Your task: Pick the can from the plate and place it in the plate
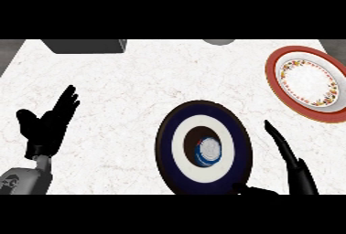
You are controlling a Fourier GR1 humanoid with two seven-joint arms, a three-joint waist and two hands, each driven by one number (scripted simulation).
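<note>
A small blue-and-white can with a silver lid (208, 151) stood upright at the centre of the dark navy plate with a white ring (177, 137). The robot's right hand (289, 157) hung just right of that plate, fingers straight and spread from the thumb, holding nothing; the can lay to its left. The left hand (46, 123) rested open, well apart. The red-rimmed floral plate (276, 73) waited at the far right, nearer the right hand.
</note>
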